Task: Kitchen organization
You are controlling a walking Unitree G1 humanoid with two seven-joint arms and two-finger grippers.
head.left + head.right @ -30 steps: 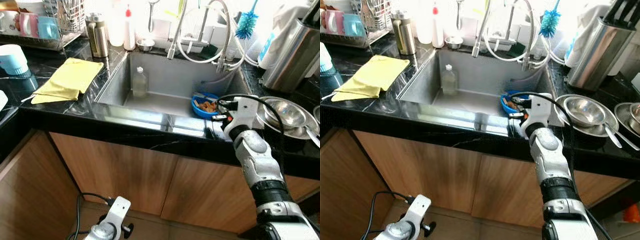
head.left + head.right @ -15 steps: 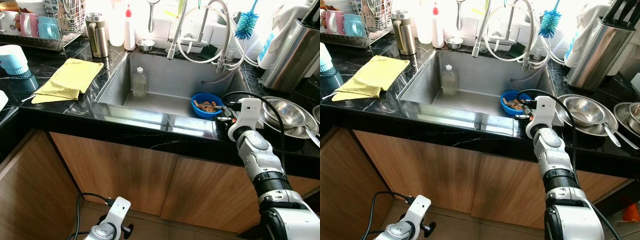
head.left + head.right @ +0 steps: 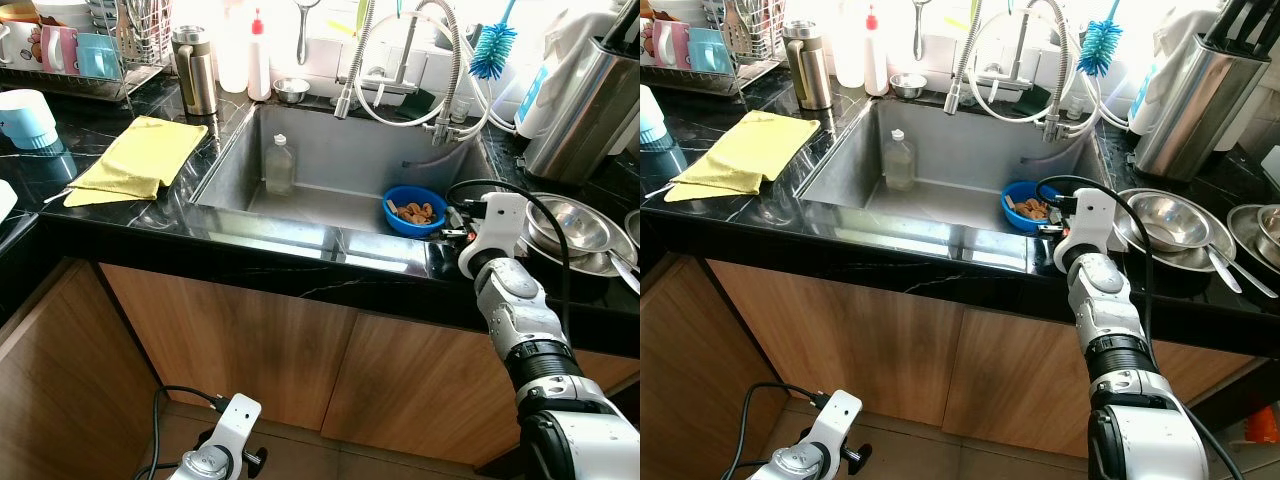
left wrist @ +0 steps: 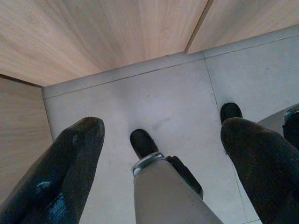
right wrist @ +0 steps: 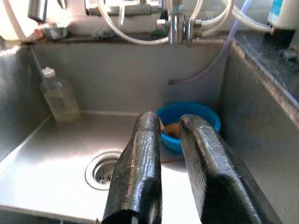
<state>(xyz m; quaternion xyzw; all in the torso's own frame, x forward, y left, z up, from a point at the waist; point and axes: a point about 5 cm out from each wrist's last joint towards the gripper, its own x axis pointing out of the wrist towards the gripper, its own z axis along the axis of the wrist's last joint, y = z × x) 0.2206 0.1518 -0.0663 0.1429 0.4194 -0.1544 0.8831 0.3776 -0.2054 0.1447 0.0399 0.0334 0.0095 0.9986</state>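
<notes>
Left eye view: a stainless steel sink (image 3: 300, 170) is set into a black marble counter (image 3: 140, 225) above wooden cabinet doors (image 3: 250, 350), and a round blue plastic bowl (image 3: 414, 210) holding brown food scraps sits in the sink's right back corner, close to the right wall. A small clear plastic bottle (image 3: 279, 165) with a white cap stands upright near the back left of the basin, well apart from the bowl. The right gripper (image 5: 170, 133) reaches over the sink's right front edge, just beside the bowl; in the right wrist view its two long black fingers (image 5: 142, 158) stand close together with only a narrow gap between them, holding nothing, their tips pointing at the bowl's near rim. On the counter to the left lies a folded yellow cloth (image 3: 140, 160); to the right rest nested steel bowls (image 3: 572, 230). A blue bottle brush (image 3: 492, 45) stands behind the faucet hoses. The left gripper (image 4: 161, 140) hangs low over pale floor tiles (image 4: 177, 102), its fingers spread wide and empty.
</notes>
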